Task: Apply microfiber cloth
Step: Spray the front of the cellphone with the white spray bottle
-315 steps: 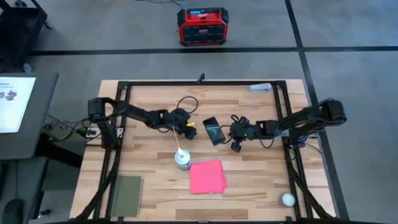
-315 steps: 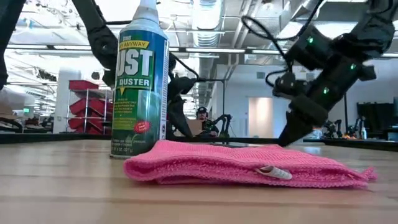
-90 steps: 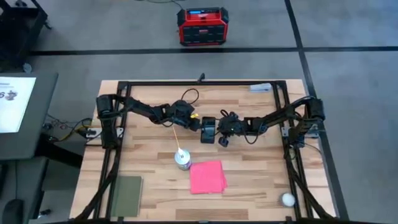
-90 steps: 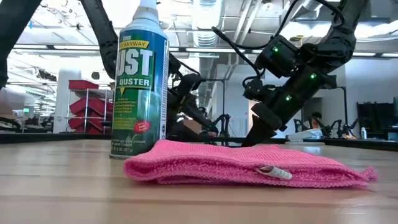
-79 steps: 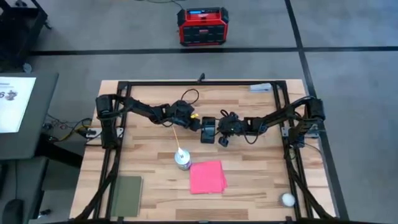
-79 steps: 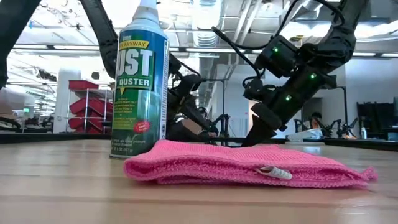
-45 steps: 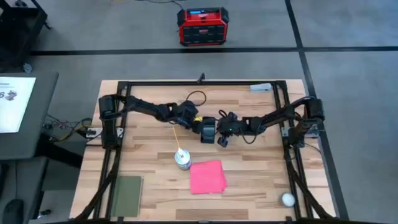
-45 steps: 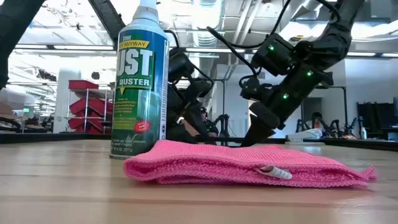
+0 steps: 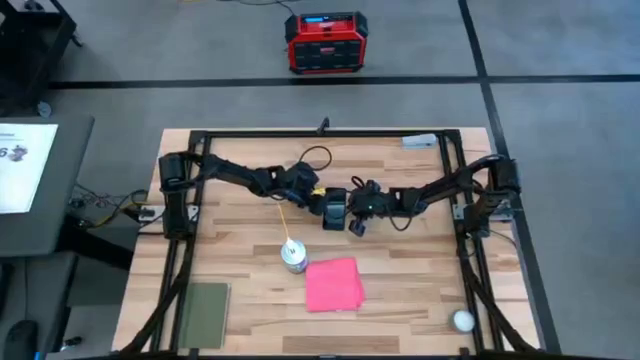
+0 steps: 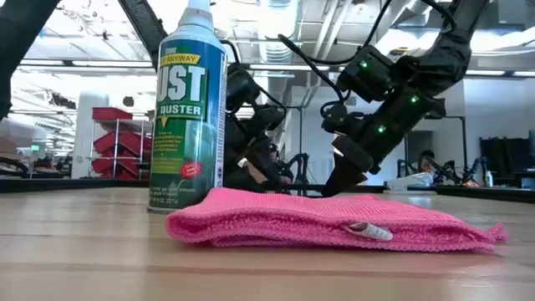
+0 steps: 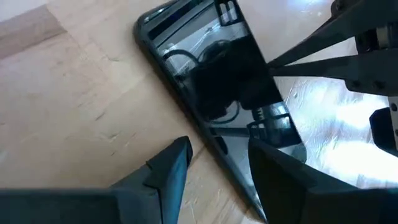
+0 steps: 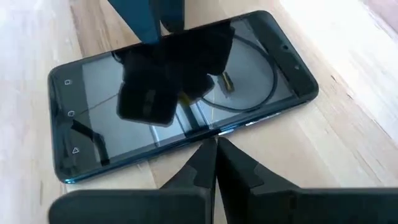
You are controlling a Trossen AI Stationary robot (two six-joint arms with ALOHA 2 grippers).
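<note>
Both grippers meet at the black phone (image 9: 334, 207), which lies flat on the wooden table (image 9: 420, 290) near its middle. The left gripper (image 9: 318, 203) stands on the phone's left side with its two fingers (image 11: 169, 169) parted a little, one long edge of the phone lying in the gap between them — the wrist view does not settle whether either finger presses on that edge, and nothing is lifted. The right gripper (image 12: 216, 163) comes in from the phone's opposite side; its fingertips are pressed together to a single point, holding nothing, and that point sits just at the phone's long edge, touching it or very nearly. In the low view the right gripper's dark finger slants down toward the table behind the cloth, green lights showing on the wrist above it. The microfiber cloth (image 9: 332, 284) is not at either gripper: the bright pink square lies flat on the table nearer the front edge than both of them, well apart from the phone, untouched. Just beside the cloth's corner on the left-gripper side stands a green-and-white duster can (image 10: 191, 109), upright, with its thin straw (image 9: 285, 222) slanting up toward the left gripper. Farther off from both grippers — a dull green pad (image 9: 206, 313) at the front left corner and a small white ball (image 9: 461, 320) at the front right.
</note>
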